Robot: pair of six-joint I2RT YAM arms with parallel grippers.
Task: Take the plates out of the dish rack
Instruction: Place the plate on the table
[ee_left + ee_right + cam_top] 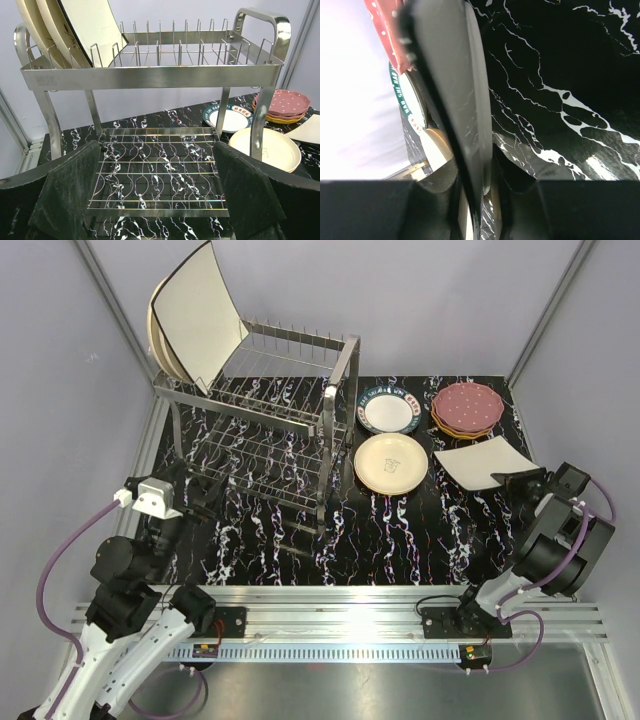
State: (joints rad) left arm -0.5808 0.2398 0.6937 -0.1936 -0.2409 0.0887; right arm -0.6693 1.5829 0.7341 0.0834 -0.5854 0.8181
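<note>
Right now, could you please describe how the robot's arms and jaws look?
The left arm and right arm are mostly black, each with a purple cable. The left has white lower shells and a white wrist box. The jaws are flat dark pads.

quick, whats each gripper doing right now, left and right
left gripper: open, holding nothing.
right gripper: closed on the edge of the cream square plate with dark edge.

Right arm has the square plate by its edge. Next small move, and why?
Probably open the right end effector and back off: the square plate looks set down on the table, with its near edge in the grip.
</note>
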